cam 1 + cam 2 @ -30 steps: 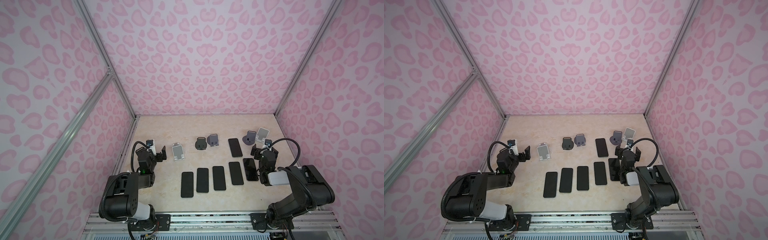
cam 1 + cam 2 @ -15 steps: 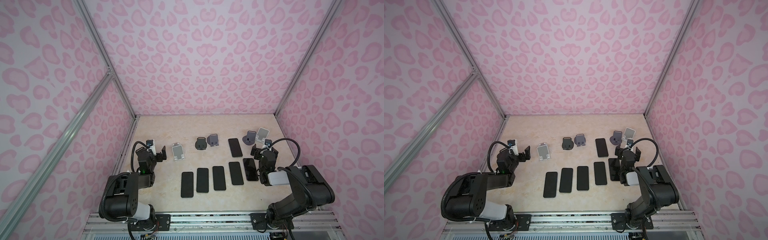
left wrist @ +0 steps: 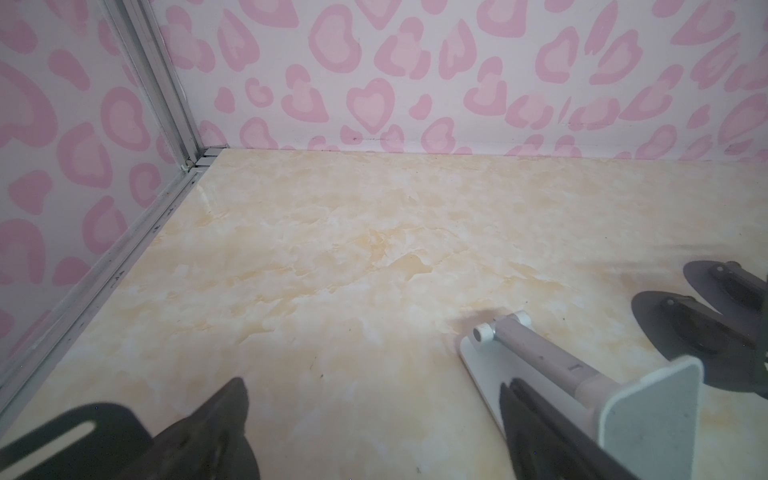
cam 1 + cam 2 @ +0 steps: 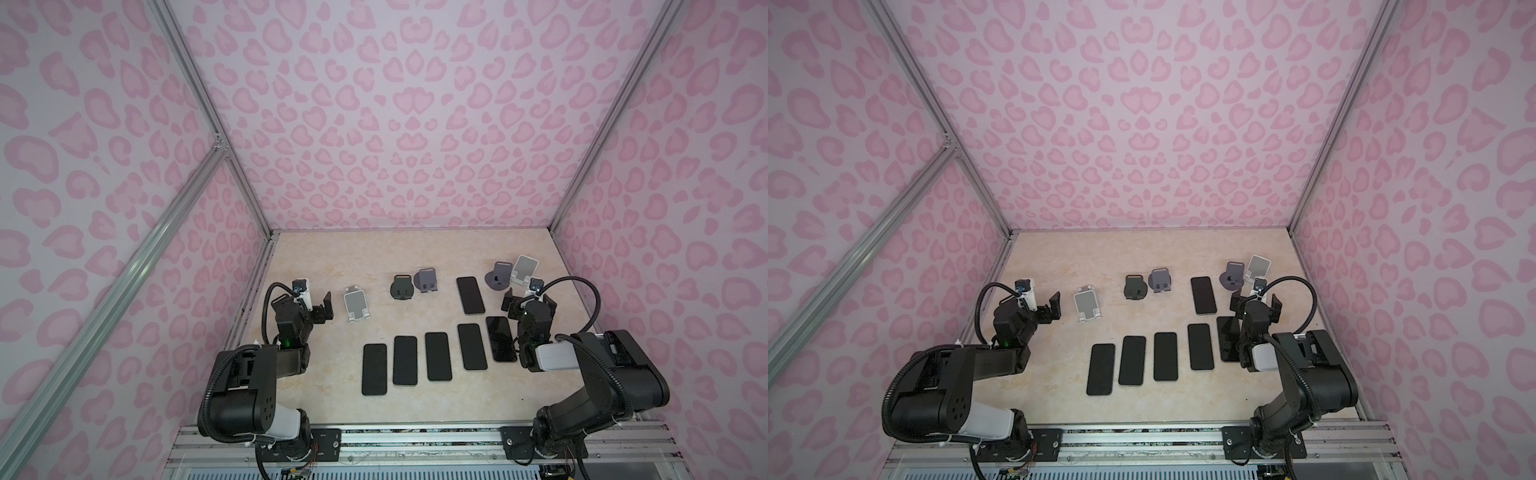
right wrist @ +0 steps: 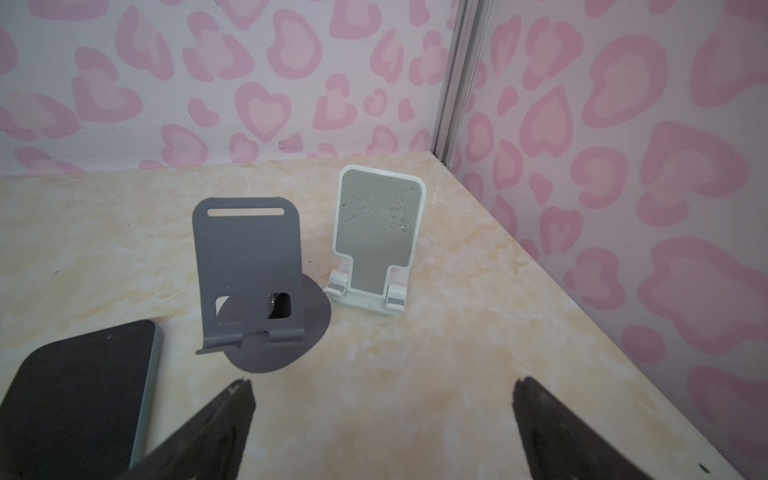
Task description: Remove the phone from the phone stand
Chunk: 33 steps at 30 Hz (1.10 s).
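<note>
The removal looks finished: every stand in sight is bare and the phones all lie flat on the table. What remains is, at most, a pull-back of the arms, with no grasp to make.

The right pincer [image 5: 384,384] is released, jaws spread wide with nothing between them. Straight ahead of its fingertips stand the grey stand [image 5: 249,266] and, just beside that, the white stand [image 5: 378,232], both upright and empty. A phone [image 5: 79,386] lies flat off to one finger's side, near but apart from it. Off to this pincer's inner side, toward the middle of the table, the row of five phones [image 4: 438,356] lies side by side.

The left pincer [image 3: 374,388] is also released and empty. A second white stand [image 3: 540,365], bare, sits just beside one finger. The wrist view overlaps the two, so I cannot tell if they touch. A black stand [image 3: 685,324] lies farther off on that same side.

In both top views each arm is folded low, elbow raised near its base and forearm stretched forward. The left gripper [image 4: 322,309] and right gripper [image 4: 528,305] hang close above the table.
</note>
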Each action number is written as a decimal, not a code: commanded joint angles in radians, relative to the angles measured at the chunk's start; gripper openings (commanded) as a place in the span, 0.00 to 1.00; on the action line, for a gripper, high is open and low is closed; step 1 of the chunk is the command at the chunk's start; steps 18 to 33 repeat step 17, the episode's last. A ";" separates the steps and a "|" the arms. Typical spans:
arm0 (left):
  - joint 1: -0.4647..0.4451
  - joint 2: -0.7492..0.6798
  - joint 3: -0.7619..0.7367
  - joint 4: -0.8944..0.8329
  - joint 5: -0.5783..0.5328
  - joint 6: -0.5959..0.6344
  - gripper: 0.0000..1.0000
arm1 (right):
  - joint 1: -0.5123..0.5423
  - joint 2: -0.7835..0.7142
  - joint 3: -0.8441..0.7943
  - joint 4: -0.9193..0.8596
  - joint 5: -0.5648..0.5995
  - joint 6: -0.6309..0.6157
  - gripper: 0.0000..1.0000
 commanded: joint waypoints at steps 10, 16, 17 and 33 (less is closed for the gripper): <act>0.002 0.013 0.018 0.022 -0.003 -0.004 0.98 | 0.000 0.004 0.004 0.012 0.015 -0.003 1.00; 0.001 0.006 0.012 0.027 -0.028 -0.012 0.98 | 0.001 0.004 0.003 0.013 0.015 -0.003 1.00; 0.001 0.004 0.011 0.030 -0.033 -0.014 0.98 | 0.001 0.004 0.004 0.013 0.015 -0.003 1.00; 0.001 0.004 0.011 0.030 -0.033 -0.014 0.98 | 0.001 0.004 0.004 0.013 0.015 -0.003 1.00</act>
